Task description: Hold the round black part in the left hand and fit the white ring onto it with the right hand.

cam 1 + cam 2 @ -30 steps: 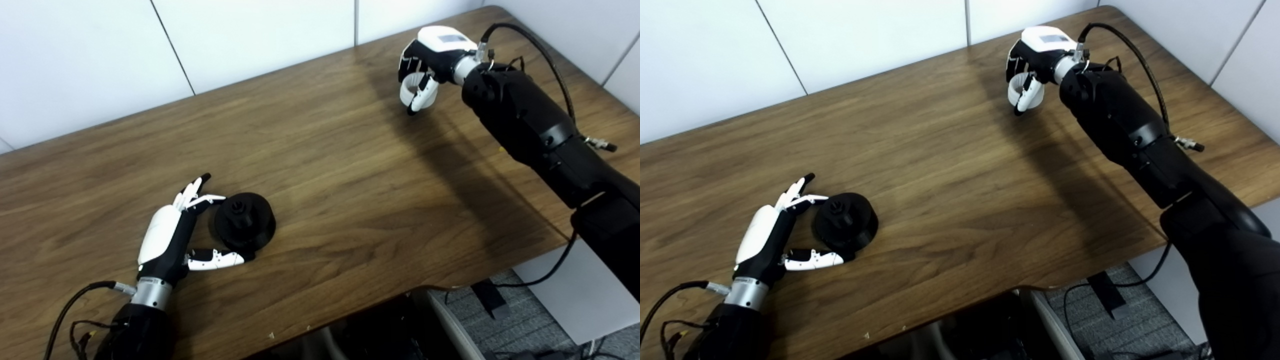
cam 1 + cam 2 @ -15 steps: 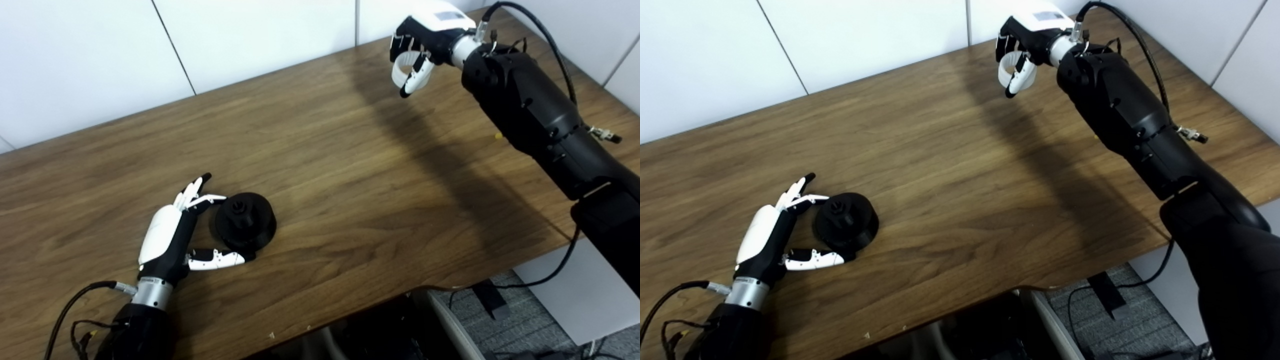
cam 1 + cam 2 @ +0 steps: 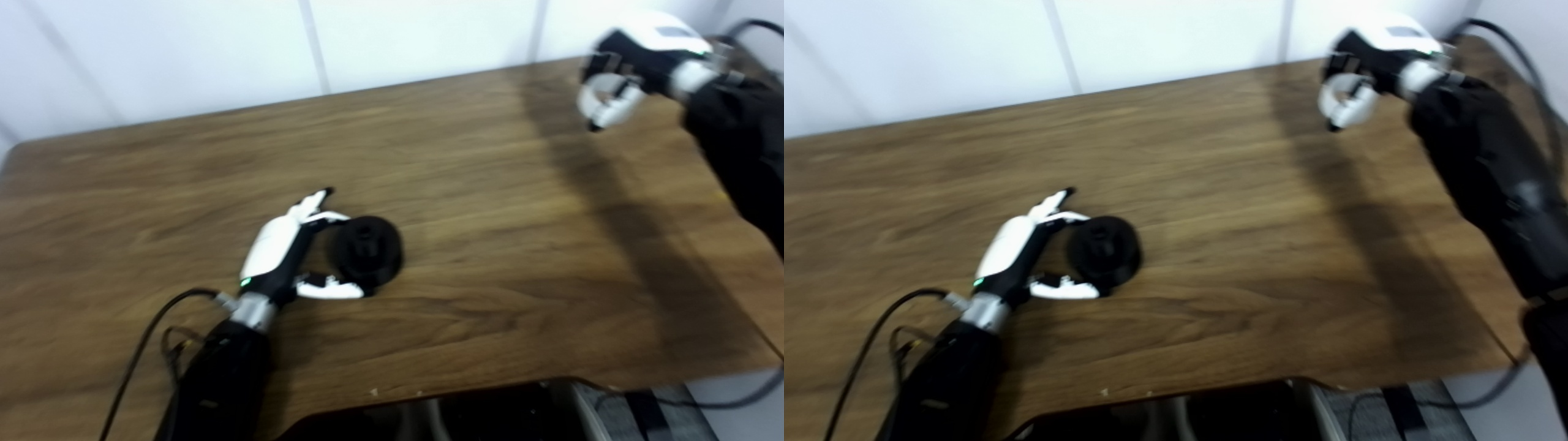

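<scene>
- the round black part (image 3: pixel 366 250) sits flat on the wooden table (image 3: pixel 490 202), a raised hub at its middle, cupped loosely by the left hand (image 3: pixel 288 248), whose fingers and thumb lie spread either side of it, not clamped.
- it looks like stiff moulded plastic, probably light; best gripped across the outer rim, leaving the hub bare for the ring.
- the white ring (image 3: pixel 1338 101) is up off the table at the far right, pinched in the curled right hand (image 3: pixel 1363 67), well apart from the black part.
- the ring seems thin, rigid and smooth, so likely to slip or cock; hold it by its edge, level.
- both views are blurred, so finer contact is unclear.
</scene>
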Controlling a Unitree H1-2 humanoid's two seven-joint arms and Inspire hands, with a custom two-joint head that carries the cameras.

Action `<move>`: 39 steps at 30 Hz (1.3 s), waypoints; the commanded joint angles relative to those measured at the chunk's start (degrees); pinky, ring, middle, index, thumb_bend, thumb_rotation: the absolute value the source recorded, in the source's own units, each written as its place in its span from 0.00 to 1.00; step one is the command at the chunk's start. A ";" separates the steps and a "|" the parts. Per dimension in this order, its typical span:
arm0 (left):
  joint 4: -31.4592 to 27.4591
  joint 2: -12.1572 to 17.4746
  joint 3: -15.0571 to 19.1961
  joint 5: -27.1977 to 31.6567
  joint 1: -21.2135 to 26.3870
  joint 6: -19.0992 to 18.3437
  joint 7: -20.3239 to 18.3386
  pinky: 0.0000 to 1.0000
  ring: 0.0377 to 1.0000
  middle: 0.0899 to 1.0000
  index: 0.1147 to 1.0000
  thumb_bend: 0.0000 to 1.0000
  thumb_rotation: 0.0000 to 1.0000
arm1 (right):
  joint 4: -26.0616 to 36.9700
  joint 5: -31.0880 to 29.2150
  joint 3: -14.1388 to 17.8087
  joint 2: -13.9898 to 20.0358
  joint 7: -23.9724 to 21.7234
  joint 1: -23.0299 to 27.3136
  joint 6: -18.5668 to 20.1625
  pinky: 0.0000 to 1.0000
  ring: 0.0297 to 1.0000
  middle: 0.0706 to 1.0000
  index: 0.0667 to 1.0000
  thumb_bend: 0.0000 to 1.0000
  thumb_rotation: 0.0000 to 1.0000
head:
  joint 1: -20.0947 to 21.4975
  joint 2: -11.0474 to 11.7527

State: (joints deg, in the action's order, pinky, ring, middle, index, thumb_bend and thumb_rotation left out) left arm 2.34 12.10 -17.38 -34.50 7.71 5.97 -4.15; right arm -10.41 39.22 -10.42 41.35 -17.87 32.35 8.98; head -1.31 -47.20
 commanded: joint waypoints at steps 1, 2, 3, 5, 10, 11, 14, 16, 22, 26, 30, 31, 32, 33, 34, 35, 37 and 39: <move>-0.40 -1.71 -2.06 -1.22 0.66 -0.31 -0.48 1.00 1.00 1.00 0.58 0.98 0.37 | -0.06 -1.14 2.07 2.52 2.86 2.21 -3.38 0.39 0.46 0.42 0.46 0.53 0.00 | -0.78 -0.18; -0.32 -1.87 -2.19 -1.40 0.75 -0.44 -0.44 1.00 1.00 1.00 0.58 0.98 0.37 | -0.63 -1.44 2.30 2.56 3.28 2.21 -4.16 0.39 0.45 0.41 0.47 0.53 0.00 | -0.78 -0.18; -0.26 -2.07 -2.32 -1.55 0.86 -0.58 -0.40 1.00 1.00 1.00 0.58 0.98 0.37 | -1.24 -1.58 2.36 2.74 3.56 2.28 -4.84 0.39 0.45 0.41 0.47 0.53 0.00 | -1.42 -0.33; -0.07 -2.30 -2.53 -1.62 1.06 -0.57 -0.19 1.00 1.00 1.00 0.58 0.98 0.37 | -2.31 -1.32 2.04 3.26 3.88 2.56 -6.35 0.35 0.42 0.40 0.47 0.53 0.00 | -1.56 -0.45; -0.10 -2.49 -2.75 -1.57 1.13 -0.90 0.10 1.00 1.00 1.00 0.58 0.98 0.37 | -2.22 -1.27 1.98 3.59 3.50 2.67 -7.11 0.30 0.37 0.39 0.48 0.53 0.00 | -1.41 -0.48; -0.17 -2.49 -2.76 -1.57 1.13 -1.06 0.03 1.00 1.00 1.00 0.58 0.99 0.37 | -2.05 -1.33 2.03 3.55 3.37 2.66 -7.10 0.30 0.37 0.39 0.48 0.53 0.00 | -1.38 -0.51; -0.29 -2.45 -2.75 -1.41 1.14 -1.32 -0.14 1.00 1.00 1.00 0.58 0.98 0.37 | -1.15 -1.76 2.15 3.28 2.84 2.54 -6.96 0.31 0.38 0.40 0.47 0.53 0.00 | -1.26 -0.55; -0.29 -2.43 -2.73 -1.34 1.12 -1.23 -0.03 1.00 1.00 1.00 0.58 0.98 0.37 | 0.65 -2.09 2.32 2.94 2.07 2.14 -5.95 0.33 0.41 0.42 0.47 0.53 0.00 | -1.25 -0.53; -0.12 -2.33 -2.82 -1.55 1.21 -0.98 0.21 1.00 1.00 1.00 0.59 0.98 0.38 | 6.61 -2.09 2.61 2.65 -0.10 0.45 -4.68 0.41 0.47 0.44 0.46 0.53 0.00 | -0.92 -0.57; 0.09 -2.30 -2.91 -1.52 1.37 -0.80 0.31 1.00 1.00 1.00 0.58 0.98 0.37 | 10.55 -2.38 2.87 2.44 -1.72 -0.71 -3.69 0.50 0.51 0.47 0.45 0.53 0.00 | -0.49 -0.57; 0.16 -2.33 -2.94 -1.38 1.49 -0.82 0.23 1.00 1.00 1.00 0.58 0.98 0.38 | 13.86 -3.21 3.48 1.89 -2.73 -1.69 -3.44 0.63 0.54 0.48 0.44 0.53 0.00 | -0.38 -0.62; 0.27 -2.32 -2.94 -1.32 1.52 -0.72 0.28 1.00 1.00 1.00 0.58 0.98 0.38 | 14.68 -3.63 3.88 1.40 -2.42 -2.03 -3.43 0.57 0.53 0.48 0.44 0.53 0.00 | -0.38 -0.62; 0.32 -2.32 -2.94 -1.27 1.53 -0.67 0.29 1.00 1.00 1.00 0.58 0.98 0.38 | 15.40 -3.88 4.12 0.97 -2.11 -2.30 -3.53 0.48 0.48 0.46 0.45 0.53 0.00 | -0.38 -0.62; 0.29 -2.30 -2.95 -1.26 1.53 -0.69 0.26 1.00 1.00 1.00 0.58 0.98 0.38 | 16.22 -3.96 4.22 0.59 -2.01 -2.54 -3.57 0.51 0.42 0.47 0.47 0.52 0.00 | -0.38 -0.62; 0.20 -2.27 -2.95 -1.25 1.53 -0.77 0.18 1.00 1.00 1.00 0.58 0.98 0.38 | 16.87 -4.03 4.21 0.27 -1.90 -2.72 -3.91 0.57 0.40 0.47 0.48 0.52 0.00 | -0.38 -0.61; 0.09 -2.23 -2.95 -1.29 1.52 -0.82 0.14 1.00 1.00 1.00 0.58 0.98 0.38 | 17.50 -4.02 4.12 0.04 -1.90 -2.87 -4.35 0.60 0.39 0.47 0.49 0.52 0.00 | -0.38 -0.61; 0.02 -2.14 -2.91 -1.26 1.54 -0.88 0.06 1.00 1.00 1.00 0.58 0.98 0.38 | 18.83 -4.05 3.92 -0.44 -2.16 -3.11 -4.86 0.63 0.38 0.47 0.49 0.52 0.00 | -0.40 -0.59; -0.14 -2.07 -2.86 -1.14 1.56 -1.05 -0.15 1.00 1.00 1.00 0.58 0.98 0.38 | 20.26 -4.04 3.81 -0.94 -2.67 -3.33 -4.49 0.67 0.39 0.47 0.49 0.52 0.00 | -0.30 -0.65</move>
State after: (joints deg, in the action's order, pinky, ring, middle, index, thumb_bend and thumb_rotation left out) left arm 2.39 10.31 -19.46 -35.87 8.39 4.74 -3.34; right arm 6.85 35.26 -7.67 39.71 -20.98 27.03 5.27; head -1.58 -47.81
